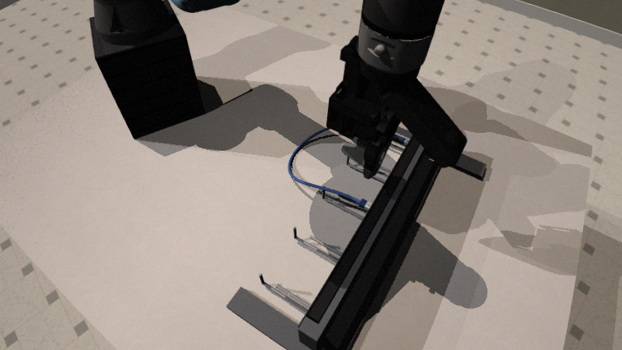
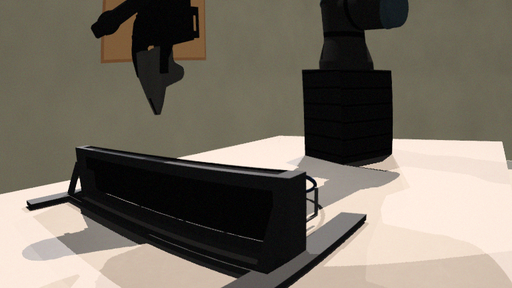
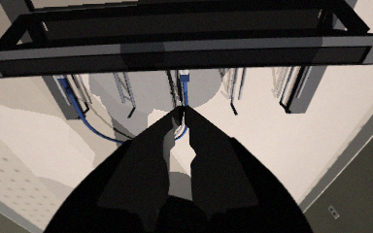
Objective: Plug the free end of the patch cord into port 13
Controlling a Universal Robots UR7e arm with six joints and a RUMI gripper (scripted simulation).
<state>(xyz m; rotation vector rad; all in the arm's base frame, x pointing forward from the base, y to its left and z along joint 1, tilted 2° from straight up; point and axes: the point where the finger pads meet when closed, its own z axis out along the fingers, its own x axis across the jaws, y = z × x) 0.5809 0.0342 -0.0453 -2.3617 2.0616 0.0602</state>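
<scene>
The black rack [image 1: 371,236] stands on the table; it also shows in the exterior view [image 2: 189,201] and across the top of the wrist view [image 3: 185,49]. The blue patch cord [image 1: 293,169] loops over the table in front of the ports. One plug [image 1: 399,137] sits at the rack near its far end, the other plug [image 1: 365,202] sits at the rack nearer the middle. In the wrist view the middle plug [image 3: 185,78] is in the rack straight ahead of my fingertips and the other plug [image 3: 63,83] is at the left. My gripper [image 2: 155,111] [image 3: 184,107] hangs well above the rack, shut and empty.
Thin cable-guide brackets [image 1: 316,243] stick out of the rack's port side towards the table. The rack's flat feet [image 2: 302,251] reach out at both ends. The arm's dark pedestal [image 2: 347,115] stands behind the rack. An orange panel [image 2: 113,17] hangs on the wall.
</scene>
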